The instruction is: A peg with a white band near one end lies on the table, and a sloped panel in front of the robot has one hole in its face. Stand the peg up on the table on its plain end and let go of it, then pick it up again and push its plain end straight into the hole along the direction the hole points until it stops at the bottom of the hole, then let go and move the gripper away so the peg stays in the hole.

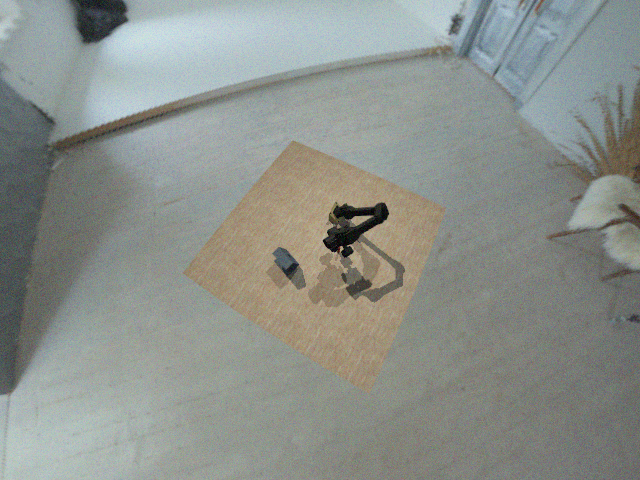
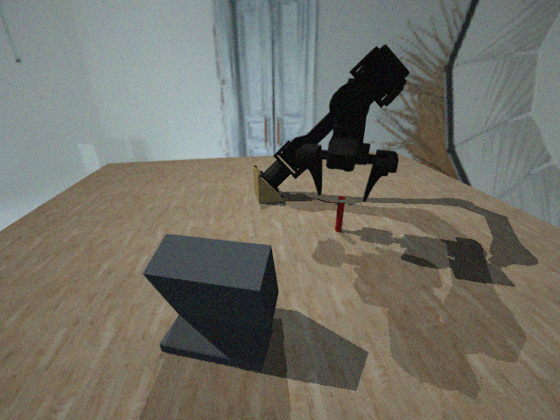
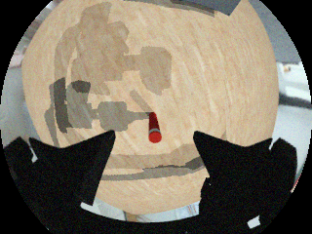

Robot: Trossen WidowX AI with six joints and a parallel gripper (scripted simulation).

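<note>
slim red cylinder (image 2: 339, 214) (image 3: 154, 129) upright on grained wood (image 2: 90, 271) (image 1: 310, 180) (image 3: 244, 97), seemingly plain-end down; black tapered gripper (image 2: 342, 198) (image 3: 155, 136) open, empty.

A peg (image 2: 339, 213) (image 3: 154, 128) stands on a table (image 2: 81, 253) (image 1: 268, 206) (image 3: 244, 97) beneath a gripper (image 2: 342, 198) (image 3: 155, 136) (image 1: 340, 250), behind and right of a sloped block (image 2: 217, 264) (image 1: 285, 260) in the exterior view.

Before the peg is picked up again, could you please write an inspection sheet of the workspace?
Surface: wood-grain table top, arm's shadows across it.
Job's things: red peg upright, white band near its top; dark sloped block, hole not visible.
Clutter: nothing seen.
Gripper: jaws open above the peg, holding nothing.
Cables: nothing seen.
Surroundings: double doors, dried grass.
</note>
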